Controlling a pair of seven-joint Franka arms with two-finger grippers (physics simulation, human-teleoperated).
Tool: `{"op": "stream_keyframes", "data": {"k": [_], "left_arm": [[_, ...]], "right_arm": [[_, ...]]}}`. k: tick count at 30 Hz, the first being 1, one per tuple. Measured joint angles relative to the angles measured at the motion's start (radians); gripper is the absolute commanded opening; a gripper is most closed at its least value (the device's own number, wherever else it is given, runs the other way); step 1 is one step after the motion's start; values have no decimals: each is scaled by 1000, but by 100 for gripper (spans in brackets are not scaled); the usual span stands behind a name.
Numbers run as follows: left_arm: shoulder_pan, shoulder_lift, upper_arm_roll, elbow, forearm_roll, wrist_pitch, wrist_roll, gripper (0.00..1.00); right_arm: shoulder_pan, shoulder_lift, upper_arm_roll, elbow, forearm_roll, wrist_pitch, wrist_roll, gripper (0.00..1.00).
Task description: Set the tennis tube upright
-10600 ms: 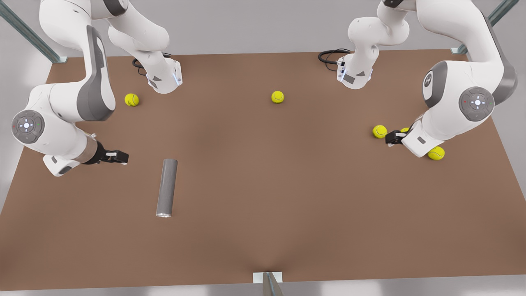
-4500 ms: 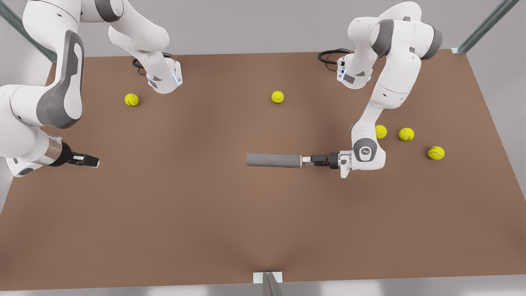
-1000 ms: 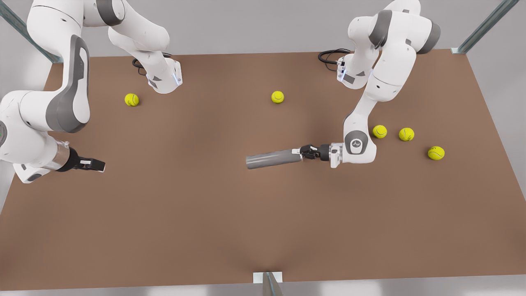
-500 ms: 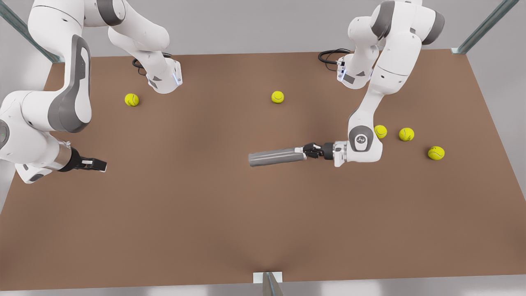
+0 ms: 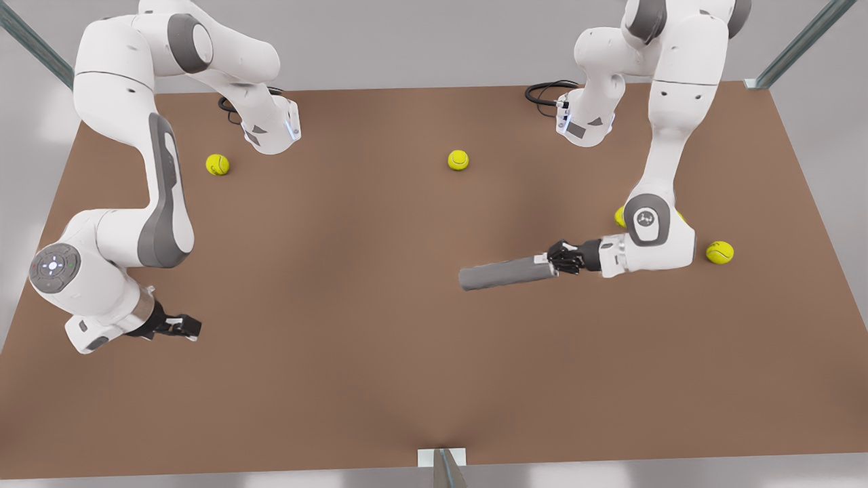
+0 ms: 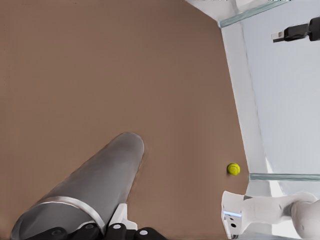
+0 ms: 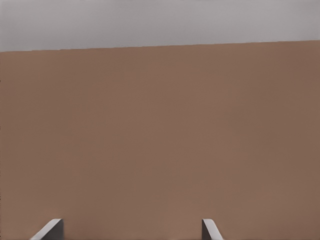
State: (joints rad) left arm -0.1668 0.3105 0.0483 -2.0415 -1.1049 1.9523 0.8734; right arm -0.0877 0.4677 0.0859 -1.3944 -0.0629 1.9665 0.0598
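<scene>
The tennis tube [image 5: 505, 273] is a grey cylinder held almost level over the brown table [image 5: 380, 379], right of centre in the front view. My left gripper [image 5: 553, 261] is shut on its end toward the front view's right. In the left wrist view the tennis tube [image 6: 95, 190] runs away from the left gripper [image 6: 100, 231], with its silvery rim at the fingers. My right gripper [image 5: 190, 330] waits open low over the table at the front view's left, far from the tube. Bare table lies between the right gripper's [image 7: 131, 230] spread fingers.
Yellow-green tennis balls lie at the back left [image 5: 217, 164], the back middle [image 5: 458, 160] and the right [image 5: 719, 252]. Another ball [image 5: 618, 215] peeks out behind the left arm. Both arm bases [image 5: 271, 132] stand along the back edge. Metal frame posts [image 5: 800, 41] mark the corners.
The left gripper has carried the tube toward the front view's right and a little nearer the front edge. The right arm has swung its gripper toward the front edge.
</scene>
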Motion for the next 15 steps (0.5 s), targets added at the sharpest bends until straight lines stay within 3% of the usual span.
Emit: {"op": "stream_keyframes", "data": {"k": [11, 15], "left_arm": [[-2, -103, 45, 195, 487, -12, -297, 21], [-5, -156, 41, 201, 671, -13, -415, 21]], "right_arm": [[-55, 2, 0, 2, 6, -2, -31, 100], [-54, 2, 0, 2, 6, -2, -31, 100]]}}
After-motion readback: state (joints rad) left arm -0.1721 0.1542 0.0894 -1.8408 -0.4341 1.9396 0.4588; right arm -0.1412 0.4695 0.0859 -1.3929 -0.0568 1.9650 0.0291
